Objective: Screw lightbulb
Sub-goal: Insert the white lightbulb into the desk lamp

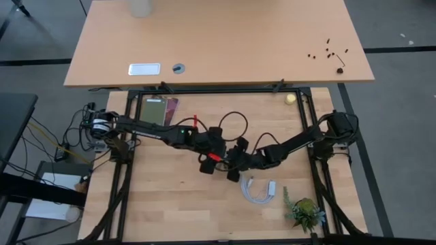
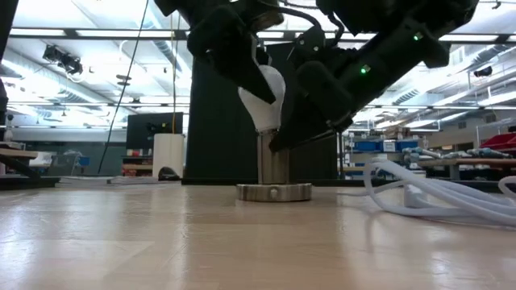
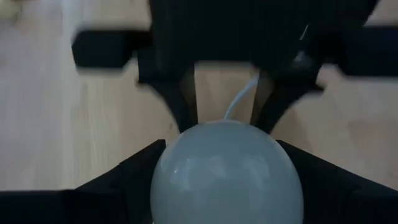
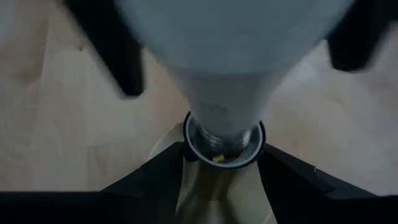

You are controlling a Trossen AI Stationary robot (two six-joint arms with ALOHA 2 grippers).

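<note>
The lightbulb (image 2: 264, 95) is held upright near the middle of the table (image 1: 170, 211), its frosted globe clasped between the fingers of the left gripper (image 3: 221, 158), which are spread wide around it. Directly beneath, the screw base is seen meeting the mouth of the metal socket (image 2: 273, 165), so the bulb's long axis is judged to run nearly straight down into it, perhaps slightly tilted. The socket's neck is gripped from the side by the right gripper (image 4: 219, 163), its jaws partly closed on the stem to steady it. Both arms are brought tip to tip, with the left placed to do the turning. How far the threads are engaged cannot be made out: the joint is seen only from outside in the low view and lost under the arms from above. A coiled white cable (image 1: 259, 192) lies nearby, toward the near edge.
</note>
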